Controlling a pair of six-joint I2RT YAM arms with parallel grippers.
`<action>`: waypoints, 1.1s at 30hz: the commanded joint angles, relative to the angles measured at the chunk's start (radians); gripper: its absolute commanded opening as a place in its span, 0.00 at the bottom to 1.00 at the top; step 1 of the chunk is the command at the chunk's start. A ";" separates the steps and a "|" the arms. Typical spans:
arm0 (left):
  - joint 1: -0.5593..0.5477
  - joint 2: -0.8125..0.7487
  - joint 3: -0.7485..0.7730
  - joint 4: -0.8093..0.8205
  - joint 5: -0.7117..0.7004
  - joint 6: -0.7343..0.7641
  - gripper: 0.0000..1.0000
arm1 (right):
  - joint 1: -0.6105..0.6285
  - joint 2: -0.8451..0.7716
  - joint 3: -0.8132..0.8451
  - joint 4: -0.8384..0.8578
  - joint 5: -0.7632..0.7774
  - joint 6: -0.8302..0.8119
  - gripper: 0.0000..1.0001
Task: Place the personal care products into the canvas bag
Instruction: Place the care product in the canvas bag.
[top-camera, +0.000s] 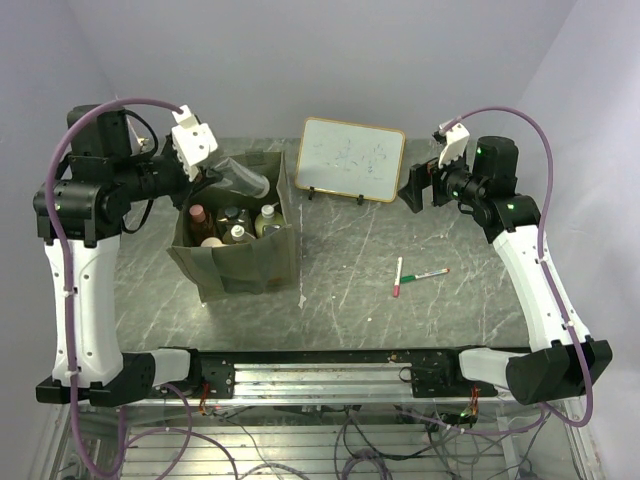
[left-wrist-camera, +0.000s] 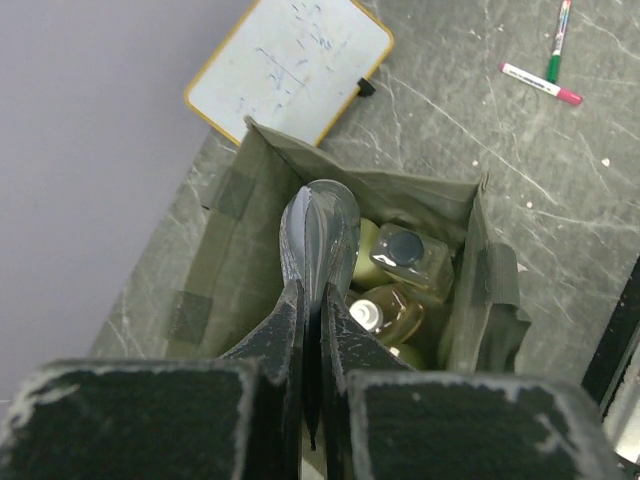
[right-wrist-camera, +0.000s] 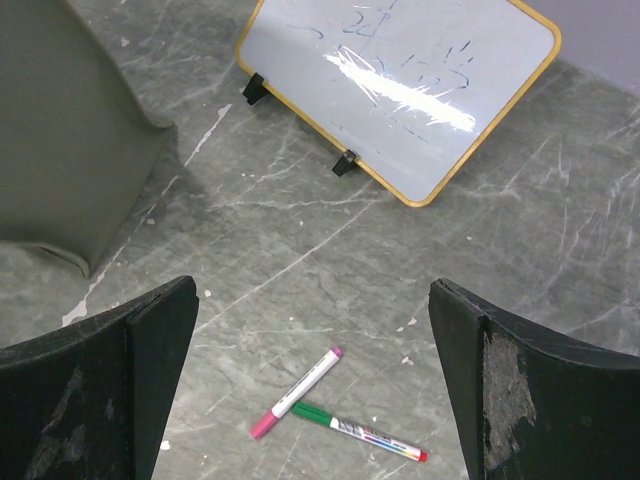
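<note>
Overhead, two white-and-black robot arms reach out over a grey marbled table (top-camera: 340, 300). A boxy olive-green canvas bag (top-camera: 240, 268) stands with its mouth open on the left half of the table, toward the far edge.

The left gripper (top-camera: 212, 174) hangs above the bag's far left rim. Its two black fingers (left-wrist-camera: 285, 335) are pressed together on a clear plastic bottle (left-wrist-camera: 320, 232). The bottle sticks out past the fingertips, tilted, over the bag's opening and above the bottles inside.

Several small bottles stand upright and close together in the bag. A brown bottle with a pink cap (top-camera: 198, 214) is by the left wall. A yellow-green bottle with a white cap (top-camera: 268, 218) is toward the right wall. Between them sit a clear bottle with a dark cap (left-wrist-camera: 405, 250) and an amber bottle with a pale cap (left-wrist-camera: 385, 318). A peach pump top (top-camera: 212, 243) shows nearer the front wall.

The right gripper (right-wrist-camera: 312, 298) hovers above the far right part of the table, jaws spread wide with nothing between them.

A wood-framed whiteboard (top-camera: 352, 158) leans on small black feet at the middle of the far edge. Two marker pens lie right of the table's centre in a sideways T, the end of one just beside the middle of the other. One is a white pen with a pink cap (top-camera: 398, 277) and the other a green pen (top-camera: 430, 272).
</note>
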 joint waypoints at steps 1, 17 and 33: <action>0.011 -0.038 -0.034 0.029 0.009 0.044 0.07 | 0.002 -0.018 0.011 0.020 -0.014 0.018 1.00; 0.002 0.058 -0.025 -0.051 -0.039 0.015 0.07 | 0.002 -0.030 -0.001 0.021 -0.015 0.023 1.00; -0.084 0.103 -0.077 -0.038 -0.227 -0.019 0.07 | 0.001 -0.017 -0.023 0.031 -0.013 0.015 1.00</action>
